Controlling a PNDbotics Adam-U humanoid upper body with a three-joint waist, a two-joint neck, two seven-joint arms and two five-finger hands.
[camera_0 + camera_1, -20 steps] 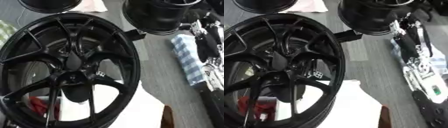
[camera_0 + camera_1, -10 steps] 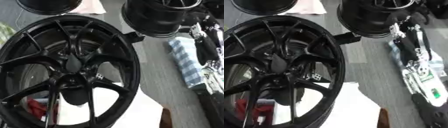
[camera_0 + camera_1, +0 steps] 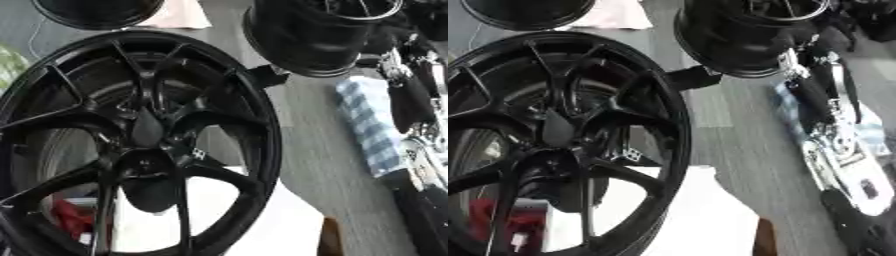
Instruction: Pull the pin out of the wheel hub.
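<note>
Robot hand (image 3: 820, 100) on the right arm hangs beside the wheel hub (image 3: 144, 165), apart from it; whether its fingers are curled cannot be told. Grey floor (image 3: 324, 150) lies open between them, and the pin cannot be made out.

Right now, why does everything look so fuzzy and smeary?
Both views are blurred: in the left eye view the big black wheel has soft spokes; in the right eye view the right arm smears, and pale glare washes out the white sheet.
</note>
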